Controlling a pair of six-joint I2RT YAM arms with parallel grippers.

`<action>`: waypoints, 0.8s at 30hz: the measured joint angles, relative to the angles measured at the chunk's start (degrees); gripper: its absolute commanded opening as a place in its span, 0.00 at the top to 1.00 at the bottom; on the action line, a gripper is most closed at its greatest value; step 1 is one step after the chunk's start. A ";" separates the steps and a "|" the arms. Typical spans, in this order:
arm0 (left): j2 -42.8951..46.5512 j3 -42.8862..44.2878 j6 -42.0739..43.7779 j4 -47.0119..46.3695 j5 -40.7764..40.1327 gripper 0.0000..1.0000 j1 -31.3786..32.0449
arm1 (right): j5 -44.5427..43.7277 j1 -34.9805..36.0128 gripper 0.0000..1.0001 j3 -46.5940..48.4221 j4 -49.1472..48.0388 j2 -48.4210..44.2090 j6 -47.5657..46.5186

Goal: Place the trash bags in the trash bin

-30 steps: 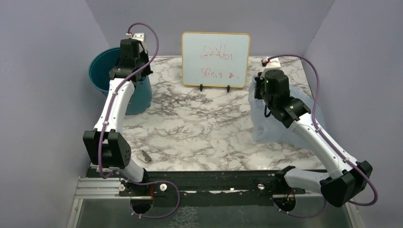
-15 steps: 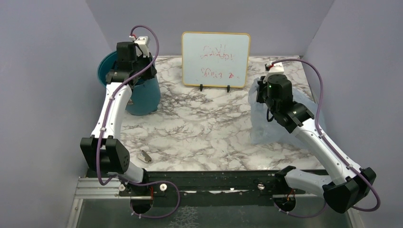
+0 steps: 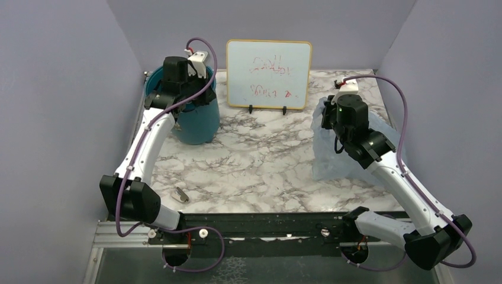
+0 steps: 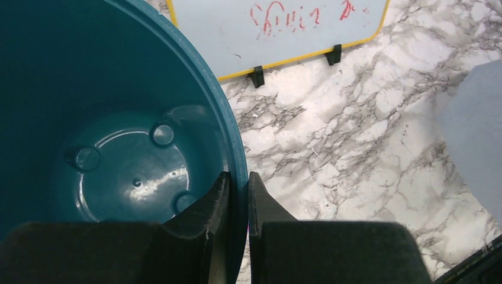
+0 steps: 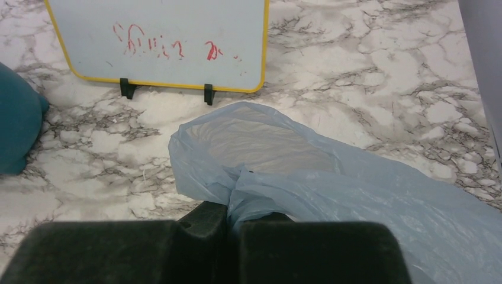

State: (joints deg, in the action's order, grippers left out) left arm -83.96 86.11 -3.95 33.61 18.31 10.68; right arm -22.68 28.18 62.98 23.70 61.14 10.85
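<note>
A trash bag lies bunched on the marble table (image 3: pixel 260 160), pinched in the right gripper (image 5: pixel 232 216); left gripper (image 4: pixel 238 195) clamps the trash bin (image 4: pixel 231 136) rim beside the whiteboard (image 3: pixel 269 74).

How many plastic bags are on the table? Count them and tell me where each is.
1. The crinkly translucent light-blue plastic bag lies on the right side of the marble table, pinched by the right gripper. More could be hidden beneath it.
</note>
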 measured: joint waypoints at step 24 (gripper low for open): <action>3.39 -1.66 1.73 2.93 0.37 1.00 13.11 | 0.04 0.00 0.97 -0.22 0.02 -0.17 1.18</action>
State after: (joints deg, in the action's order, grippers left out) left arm -80.58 84.44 -2.22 36.53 18.68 23.79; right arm -22.63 28.18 62.76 23.73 60.97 12.03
